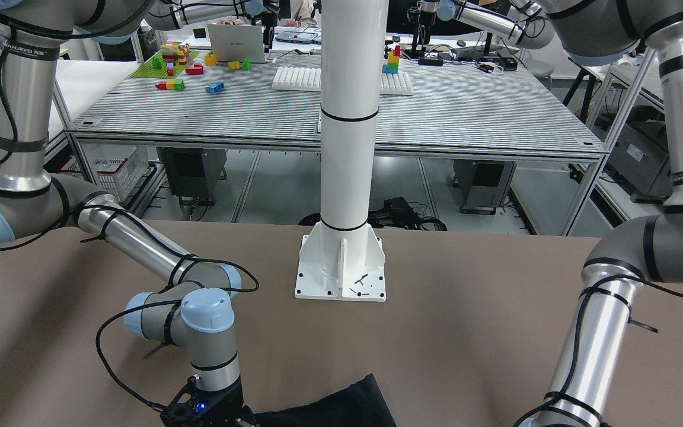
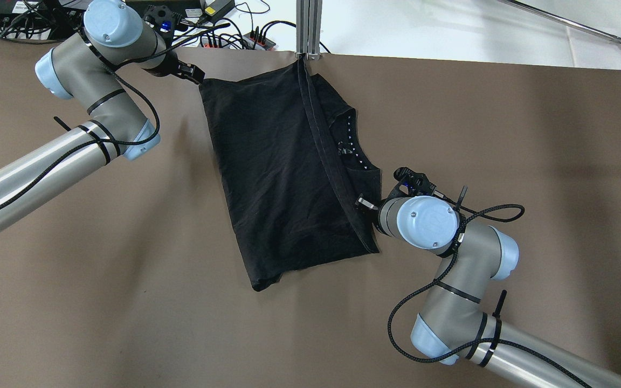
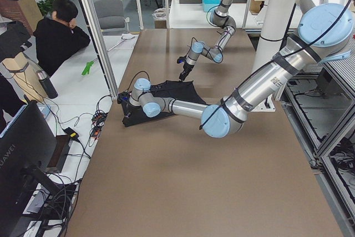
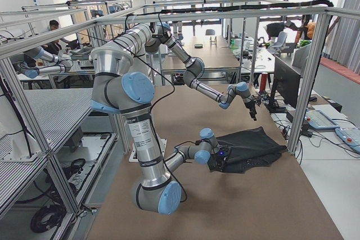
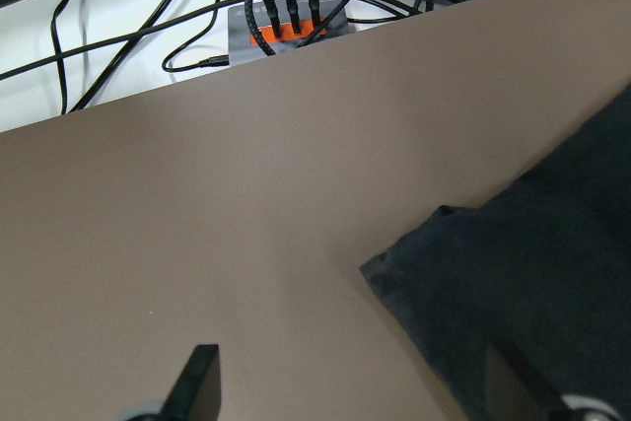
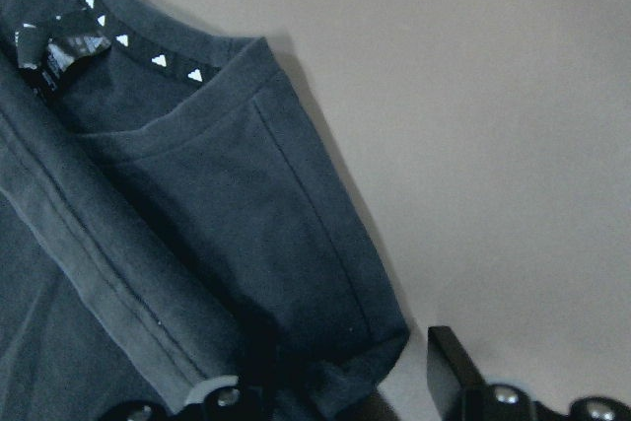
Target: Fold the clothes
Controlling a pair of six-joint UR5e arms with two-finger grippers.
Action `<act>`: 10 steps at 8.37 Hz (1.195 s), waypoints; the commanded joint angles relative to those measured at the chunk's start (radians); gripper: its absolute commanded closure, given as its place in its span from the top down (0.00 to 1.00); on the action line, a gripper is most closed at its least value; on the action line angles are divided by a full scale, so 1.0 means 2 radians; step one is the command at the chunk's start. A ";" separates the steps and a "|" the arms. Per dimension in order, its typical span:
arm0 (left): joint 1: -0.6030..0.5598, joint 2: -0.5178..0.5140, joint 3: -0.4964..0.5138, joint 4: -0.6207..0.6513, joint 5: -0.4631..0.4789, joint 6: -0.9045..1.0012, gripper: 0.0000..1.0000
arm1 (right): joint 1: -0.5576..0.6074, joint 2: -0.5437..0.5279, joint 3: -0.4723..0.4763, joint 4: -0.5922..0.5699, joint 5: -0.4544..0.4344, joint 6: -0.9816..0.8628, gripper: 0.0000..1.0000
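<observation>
Lying flat on the brown table (image 2: 504, 140), the black garment (image 2: 278, 178) is folded over lengthwise, neckline peeking out; left gripper (image 2: 196, 75) is spread wide just beside its far corner, pinching nothing; right gripper (image 2: 366, 209) is spread too, sleeve hem between its jaws, not clamped.

Lab rm: brown tabletop (image 2: 100, 323), alu-frame bench (image 1: 466, 107) w/ toy bricks (image 1: 172, 59) behind, grey floor (image 1: 282, 178), monitor (image 3: 22, 154) at side
</observation>
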 commanded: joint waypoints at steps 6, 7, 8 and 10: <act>0.003 0.002 -0.001 -0.003 0.000 -0.001 0.95 | -0.009 -0.016 0.038 -0.003 -0.004 0.006 0.00; 0.004 0.002 -0.001 -0.003 0.000 -0.003 0.95 | -0.041 -0.050 0.079 -0.005 -0.009 0.007 0.00; 0.004 0.002 -0.002 -0.003 0.000 -0.005 0.95 | -0.055 -0.075 0.109 -0.004 -0.011 0.008 0.00; 0.015 0.008 -0.015 -0.003 0.000 -0.013 0.95 | -0.094 -0.116 0.150 -0.004 -0.047 0.011 0.00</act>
